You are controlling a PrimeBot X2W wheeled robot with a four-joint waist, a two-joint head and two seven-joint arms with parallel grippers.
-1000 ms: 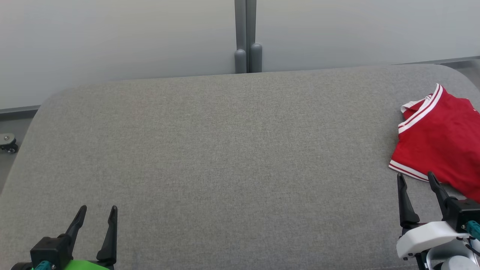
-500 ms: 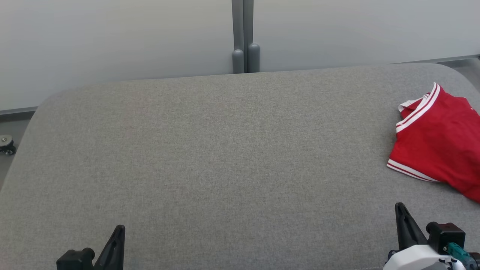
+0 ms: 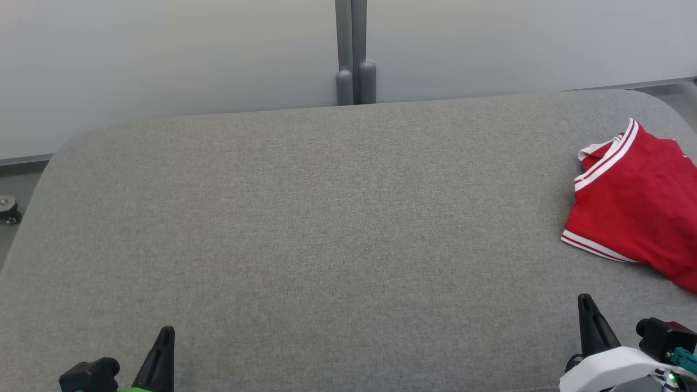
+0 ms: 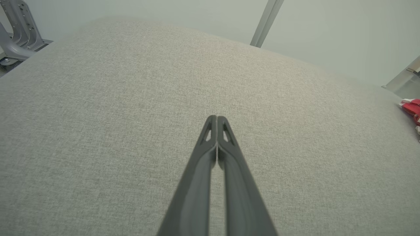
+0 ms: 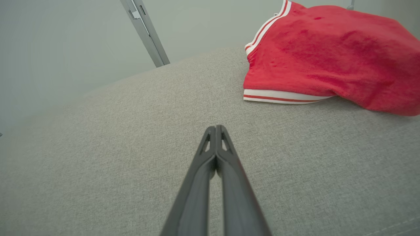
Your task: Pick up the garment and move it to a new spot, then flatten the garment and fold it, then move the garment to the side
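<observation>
The garment (image 3: 640,207), a red shirt with white-striped trim, lies folded at the right edge of the grey padded surface (image 3: 326,228). In the right wrist view the garment (image 5: 331,55) sits ahead and to the right of my right gripper (image 5: 215,128), whose fingers are pressed together with nothing between them. The right gripper (image 3: 588,305) stands low at the bottom right, apart from the cloth. My left gripper (image 3: 166,335) is at the bottom left, far from the garment. In the left wrist view the left gripper (image 4: 216,118) is shut and empty, and a sliver of the garment (image 4: 411,108) shows at the right.
A pale partition wall with a grey vertical post (image 3: 354,54) runs behind the surface. A caster wheel (image 3: 8,209) stands on the floor at the far left. A metal frame (image 4: 16,29) shows beyond the surface's corner in the left wrist view.
Both grippers went from open to shut and dropped back toward the bottom edge. The right gripper drew away from the garment's hem. The garment stayed in place.
</observation>
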